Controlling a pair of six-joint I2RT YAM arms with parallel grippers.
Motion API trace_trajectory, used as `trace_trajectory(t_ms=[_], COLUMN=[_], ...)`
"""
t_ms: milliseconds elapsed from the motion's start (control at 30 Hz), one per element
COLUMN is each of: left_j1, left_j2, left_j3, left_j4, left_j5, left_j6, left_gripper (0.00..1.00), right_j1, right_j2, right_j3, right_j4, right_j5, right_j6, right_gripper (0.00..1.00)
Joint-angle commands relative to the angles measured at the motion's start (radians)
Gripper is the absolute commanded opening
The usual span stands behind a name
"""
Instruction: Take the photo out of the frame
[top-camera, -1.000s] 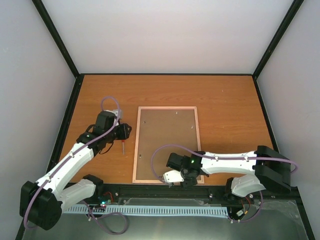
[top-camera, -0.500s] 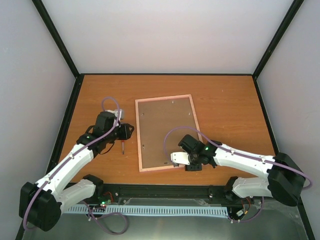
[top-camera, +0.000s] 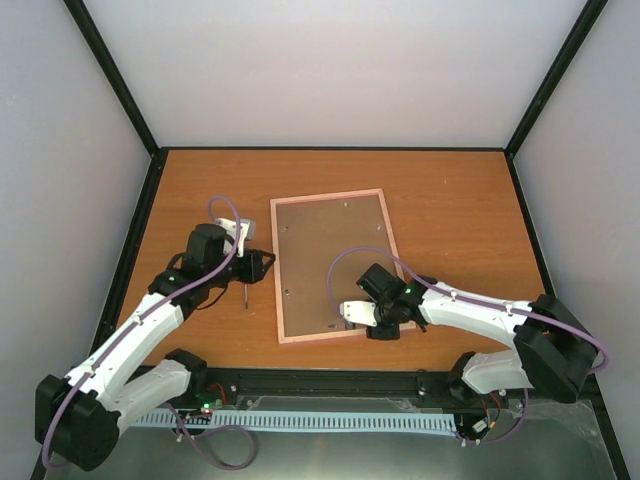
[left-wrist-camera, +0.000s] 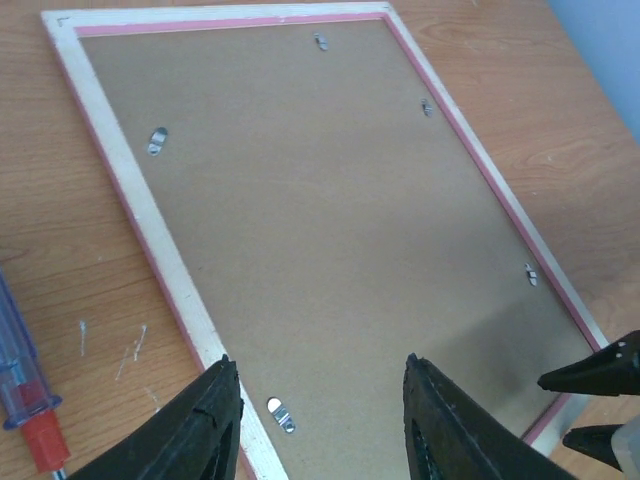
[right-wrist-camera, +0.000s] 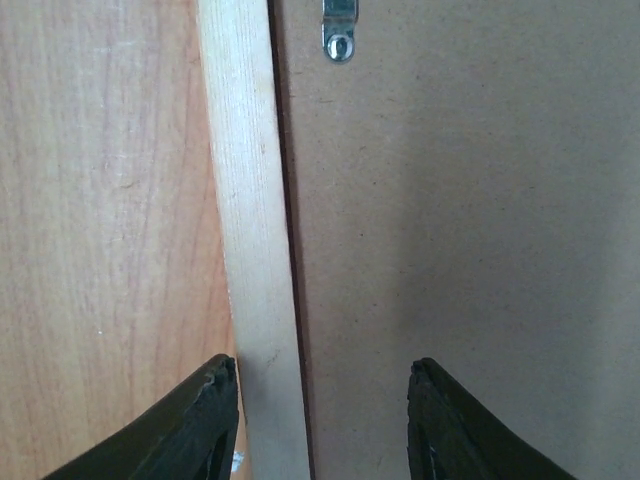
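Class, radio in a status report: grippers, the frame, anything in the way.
Left gripper open beside the frame. Right gripper open above its edge rail. Frame face-down, backing in place but unclipped, photo unseen. Screwdriver beside it, not blocking.

Frame lies flat on table, back panel up, about mid-table. Its long axis runs 6 to 12 o'clock, with the far end leaning slightly toward 11.

Screwdriver lies on the table at the frame's 8 o'clock, near the left rail and not touching it.

Left gripper is at the frame's 9 o'clock, over the left rail.

Right gripper is over the frame's 5 o'clock corner.

Clips sit along the panel's edges.
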Motion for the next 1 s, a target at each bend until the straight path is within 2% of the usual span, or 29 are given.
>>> trace_trajectory(t_ms=[0,233,367,500,567,633,767,967], left_j1=[-0.012,-0.013,-0.013,-0.013,-0.014,-0.024,-0.138,-0.443], left_j2=[-0.017,-0.002,0.005,0.03,0.05,0.056,0.038,0.022], left_j3=[0.033,0.046,0.045,0.053,0.061,0.064,0.061,0.044], left_j4=[0.029,0.028,0.034,0.036,0.038,0.045,0.083,0.127], left_j5=[0.056,0.048,0.034,0.029,0.036,0.052,0.007,-0.161], left_j6=[0.055,0.071,0.077,0.092,0.108,0.142,0.208,0.345], left_gripper=[0.45,0.46,0.45,0.45,0.46,0.45,0.47,0.59], right_j1=[-0.01,-0.009,-0.009,-0.009,-0.01,-0.02,-0.125,-0.268], right_j2=[0.015,-0.001,0.001,0.016,0.0,-0.043,-0.157,-0.264], right_j3=[-0.029,-0.053,-0.075,-0.093,-0.085,-0.07,0.027,0.153], right_j4=[0.045,0.009,0.035,0.086,0.074,0.042,-0.105,-0.299], right_j5=[-0.025,-0.048,0.001,0.081,0.089,0.095,0.026,-0.073], right_j6=[0.007,-0.013,-0.021,-0.007,-0.004,-0.012,-0.055,-0.164], right_gripper=[0.45,0.42,0.38,0.25,0.09,0.03,0.03,0.03])
